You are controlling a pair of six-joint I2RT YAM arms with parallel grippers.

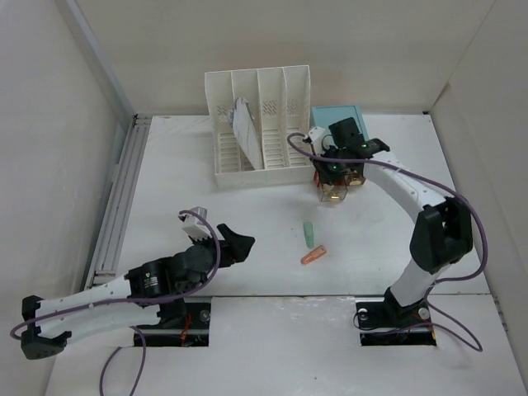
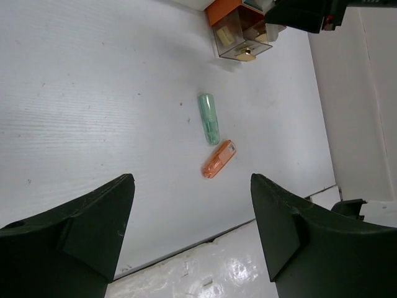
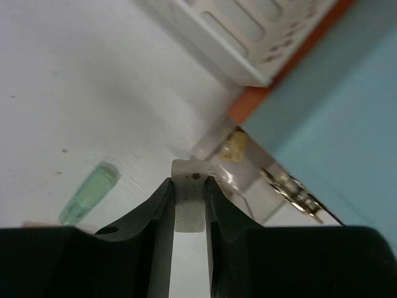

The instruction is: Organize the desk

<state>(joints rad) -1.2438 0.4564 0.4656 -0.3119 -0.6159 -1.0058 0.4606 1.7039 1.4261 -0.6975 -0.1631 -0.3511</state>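
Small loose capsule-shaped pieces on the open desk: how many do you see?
2. A green one lies near the middle of the desk; an orange one lies close beside it, nearer the arms' bases. Others may be hidden in the drawer box.

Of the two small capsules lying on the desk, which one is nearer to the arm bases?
The orange one: it lies closer to the arm bases than the green one, which sits farther back, toward the file rack.

I find a robotics lab test cell: plain white walls (image 1: 49, 124) box in the desk (image 1: 206, 198), a grey rail (image 1: 120, 198) lines one edge, and cabled arms (image 1: 408, 194) are bolted down.
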